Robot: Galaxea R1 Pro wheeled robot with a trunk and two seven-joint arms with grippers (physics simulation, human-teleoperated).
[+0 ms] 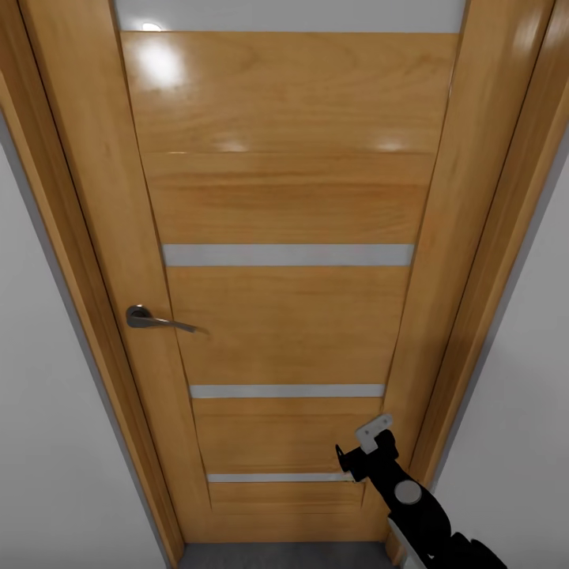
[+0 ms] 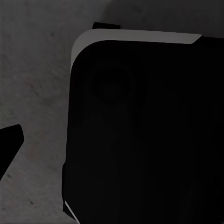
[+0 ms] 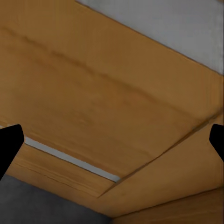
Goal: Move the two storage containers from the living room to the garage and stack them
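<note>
The storage containers are out of view. A shut oak door (image 1: 284,205) with frosted strips stands close in front of me. My right gripper (image 1: 365,452) is raised near the door's lower right corner, open with nothing between its fingers. In the right wrist view the right gripper (image 3: 116,135) faces the door panel (image 3: 102,93) with its black fingertips (image 3: 9,144) far apart. One black finger (image 2: 9,144) of my left gripper shows over the dark grey concrete floor (image 2: 32,70), beside my own black body (image 2: 144,135); nothing is held.
The door's metal lever handle (image 1: 154,319) is at its left side. The oak frame (image 1: 506,237) and pale grey walls (image 1: 47,474) flank the door. A strip of concrete floor (image 1: 284,555) shows at the door's foot.
</note>
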